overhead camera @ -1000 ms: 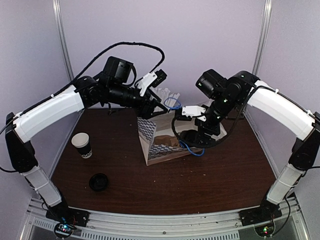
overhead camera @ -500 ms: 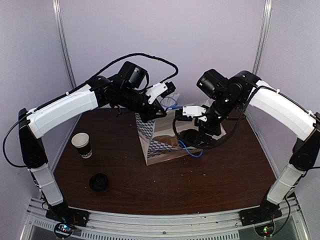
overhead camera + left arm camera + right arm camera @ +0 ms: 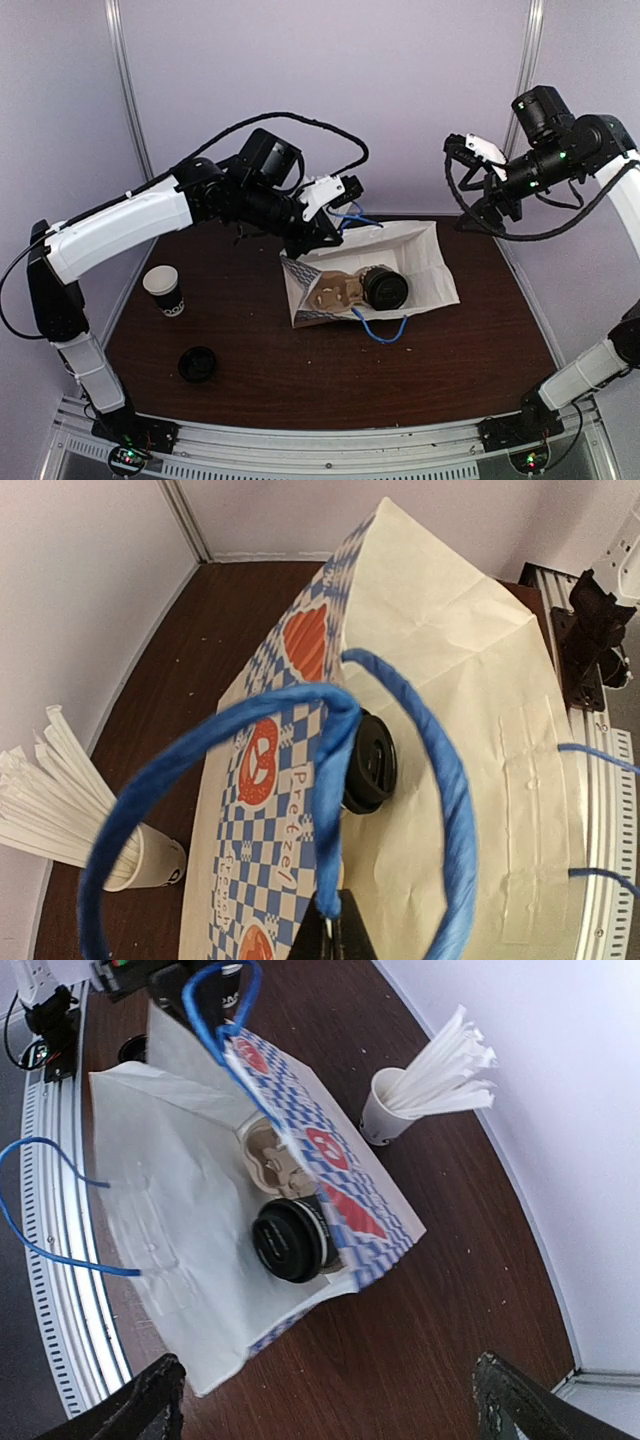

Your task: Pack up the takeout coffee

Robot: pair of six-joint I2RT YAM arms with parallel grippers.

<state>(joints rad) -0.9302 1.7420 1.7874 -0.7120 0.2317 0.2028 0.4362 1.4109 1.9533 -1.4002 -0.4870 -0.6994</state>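
Note:
The takeout coffee (image 3: 385, 288), a black cup with a black lid, sits inside the open paper bag (image 3: 425, 262) beside a brown cardboard carrier (image 3: 330, 290). Its lid (image 3: 288, 1241) faces the bag's mouth. My left gripper (image 3: 336, 214) is shut on the bag's far blue handle (image 3: 332, 780) and holds that side up; the fingertips (image 3: 350, 942) pinch the cord. The cup's lid (image 3: 370, 765) shows past the handle. My right gripper (image 3: 468, 188) hangs open, high at the back right, away from the bag, with nothing between its fingers (image 3: 150, 1400).
A lidless black cup with a white rim (image 3: 164, 291) stands at the left, a loose black lid (image 3: 198, 364) in front of it. A white cup of straws (image 3: 388, 1110) stands behind the bag. The bag's near blue handle (image 3: 382, 328) sticks out in the air above the table.
My right arm has pulled out of the bag and risen to the back right, leaving the coffee inside. The left gripper has shut on the blue handle, and the bag now gapes wider.

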